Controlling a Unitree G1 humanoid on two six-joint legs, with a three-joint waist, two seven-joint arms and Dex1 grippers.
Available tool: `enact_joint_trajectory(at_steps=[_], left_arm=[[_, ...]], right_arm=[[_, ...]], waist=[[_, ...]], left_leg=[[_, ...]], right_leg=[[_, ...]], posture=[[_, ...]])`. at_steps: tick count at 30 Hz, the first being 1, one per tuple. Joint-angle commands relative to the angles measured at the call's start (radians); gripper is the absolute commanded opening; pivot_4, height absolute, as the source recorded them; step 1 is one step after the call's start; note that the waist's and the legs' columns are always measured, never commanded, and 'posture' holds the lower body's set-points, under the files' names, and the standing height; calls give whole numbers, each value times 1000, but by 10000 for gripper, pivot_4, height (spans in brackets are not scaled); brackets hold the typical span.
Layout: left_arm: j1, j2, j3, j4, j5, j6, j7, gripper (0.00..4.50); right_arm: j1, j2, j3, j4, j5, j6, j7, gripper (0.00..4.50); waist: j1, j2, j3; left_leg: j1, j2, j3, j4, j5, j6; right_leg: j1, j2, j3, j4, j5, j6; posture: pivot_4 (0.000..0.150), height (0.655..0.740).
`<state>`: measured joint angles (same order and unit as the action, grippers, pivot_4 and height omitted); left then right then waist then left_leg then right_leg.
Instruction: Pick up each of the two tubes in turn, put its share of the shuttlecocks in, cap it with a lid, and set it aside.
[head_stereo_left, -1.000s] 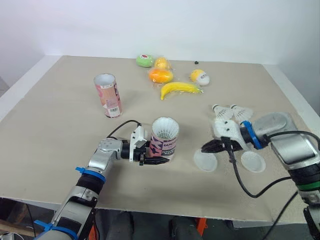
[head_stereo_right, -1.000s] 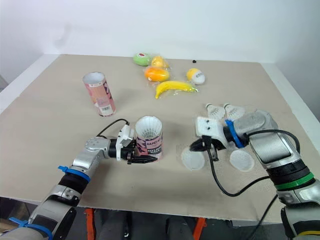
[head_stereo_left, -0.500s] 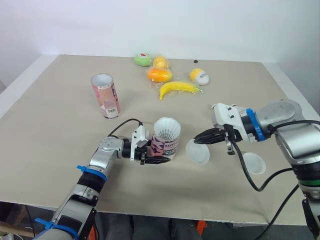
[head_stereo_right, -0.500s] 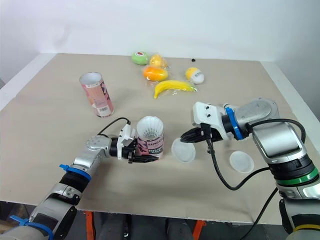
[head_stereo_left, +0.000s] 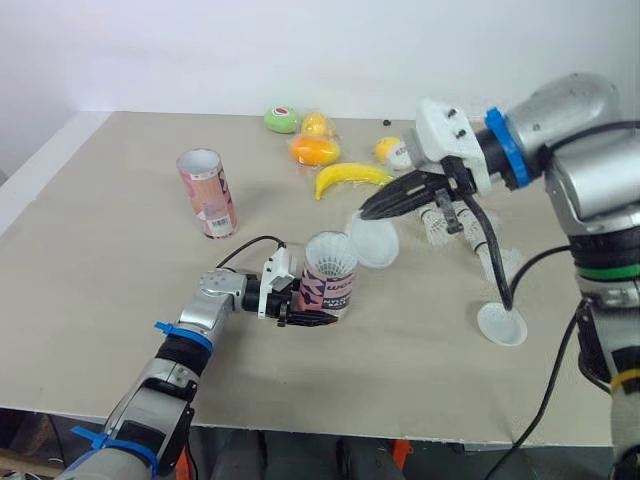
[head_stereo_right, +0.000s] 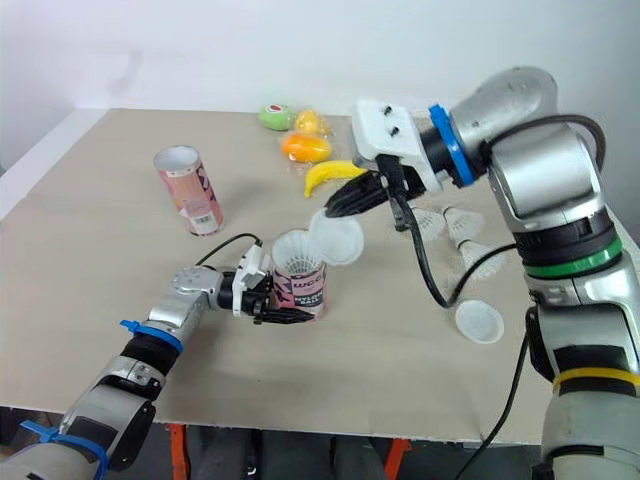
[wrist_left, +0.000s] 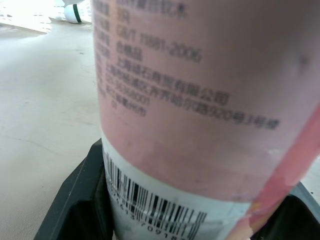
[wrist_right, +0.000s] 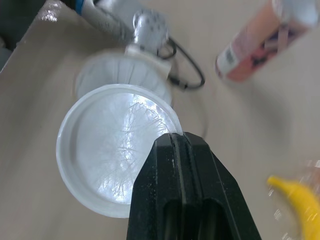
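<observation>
— What changed?
— The right gripper (head_stereo_left: 368, 212), pinching the translucent white round lid (head_stereo_left: 377, 243), has carried it off the beige table (head_stereo_left: 100, 250) up beside the pink cardboard tube (head_stereo_left: 328, 288)'s mouth.
— The tube?
— Standing, clamped by the left gripper (head_stereo_left: 312, 308); capping likely comes next.

We see the right arm (head_stereo_left: 590, 170), at the upper right of the frame, in rounded silver-grey shells, with a blue ring (head_stereo_left: 503, 148), a green band (head_stereo_right: 568, 257) and a yellow band (head_stereo_right: 583, 377). A white block (head_stereo_left: 445, 135) with dark screws carries the right gripper (head_stereo_left: 368, 212), whose fingers are black; a black cable (head_stereo_left: 495, 285) hangs below it. At the lower left we find the silver left arm (head_stereo_left: 205, 310), with blue ties (head_stereo_left: 172, 333), a smaller white block (head_stereo_left: 274, 285), a looping black wire (head_stereo_left: 250, 240) and the black-fingered left gripper (head_stereo_left: 318, 318).
</observation>
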<state>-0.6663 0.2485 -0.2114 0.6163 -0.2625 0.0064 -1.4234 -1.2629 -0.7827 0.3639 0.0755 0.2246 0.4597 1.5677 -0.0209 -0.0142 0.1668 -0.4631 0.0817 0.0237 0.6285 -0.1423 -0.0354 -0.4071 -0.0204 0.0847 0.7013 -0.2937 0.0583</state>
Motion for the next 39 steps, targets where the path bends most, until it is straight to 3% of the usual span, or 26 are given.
enact_joint_trajectory(at_steps=[1, 18, 28, 39], left_arm=[[22, -5, -46, 54, 51, 24, -10, 27474], [19, -6, -33, 64, 48, 26, -2, 27474], [8, -7, -30, 80, 47, 24, -5, 27474], [5, -4, -22, 82, 48, 23, -2, 27474]], right_arm=[[-51, 38, 47, 36, -28, -52, 47, 494], [-101, 144, 123, 92, -67, -149, 47, 494], [-122, 114, 160, 123, -94, -219, 47, 494], [-100, 49, 224, 37, -48, -234, 47, 494]], waist=[[1, 0, 0], [2, 1, 0], [2, 1, 0], [4, 1, 0]], left_leg=[[0, 0, 0, 0, 0, 0], [0, 0, 0, 1, 0, 0], [0, 0, 0, 1, 0, 0], [0, 0, 0, 2, 0, 0]], right_leg=[[0, 0, 0, 0, 0, 0], [0, 0, 0, 1, 1, 0], [0, 0, 0, 1, 1, 0], [0, -1, 0, 1, 1, 1]], posture=[[1500, 6917], [1500, 6917], [1500, 6917], [1500, 6917]])
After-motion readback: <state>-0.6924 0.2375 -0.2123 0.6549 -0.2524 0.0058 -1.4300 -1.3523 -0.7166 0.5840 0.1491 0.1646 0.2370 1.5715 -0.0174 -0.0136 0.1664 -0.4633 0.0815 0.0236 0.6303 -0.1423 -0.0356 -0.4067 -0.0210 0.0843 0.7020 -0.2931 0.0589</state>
